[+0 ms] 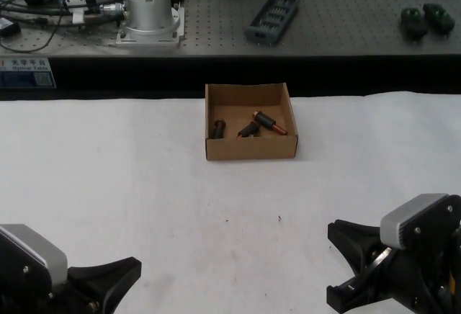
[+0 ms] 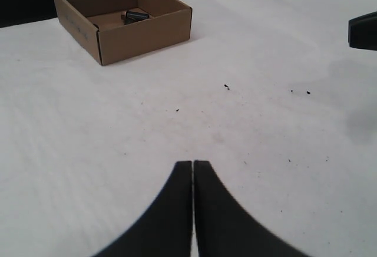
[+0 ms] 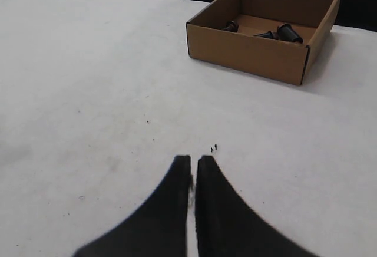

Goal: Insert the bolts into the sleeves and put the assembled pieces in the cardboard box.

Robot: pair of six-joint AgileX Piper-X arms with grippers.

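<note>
Cardboard box (image 1: pixel 251 148) stood open-topped on the white-covered surface (image 1: pixel 130 184), and everything else is placed from it. Inside the box lay three small pieces. One dark piece (image 1: pixel 217 128) rested near the box's left wall. A second dark piece (image 1: pixel 248 129) lay around the middle of its floor. Just beside that one, toward the box's right wall, lay an orange-red piece (image 1: pixel 272 124) with a black end. Whether each was a bolt seated in a sleeve could not be told.

Well short of the box on the near side and off to its left, the left end effector (image 2: pixel 193 164) hung over bare white cover, its two black fingers pressed together with nothing between them. Equally short of the box but off to its right, the right end effector (image 3: pixel 191 159) was over the cover too, with its fingers drawn together to a hairline slit and holding nothing. A few dark specks (image 2: pixel 226 86) dotted the cover between the box and the two end effectors.

Beyond the box, a perforated metal bench carried a metal column (image 1: pixel 148 4) to the far left, a dark slotted tray (image 1: pixel 272 17) roughly straight behind, and two dark objects (image 1: pixel 427 20) to the far right.
</note>
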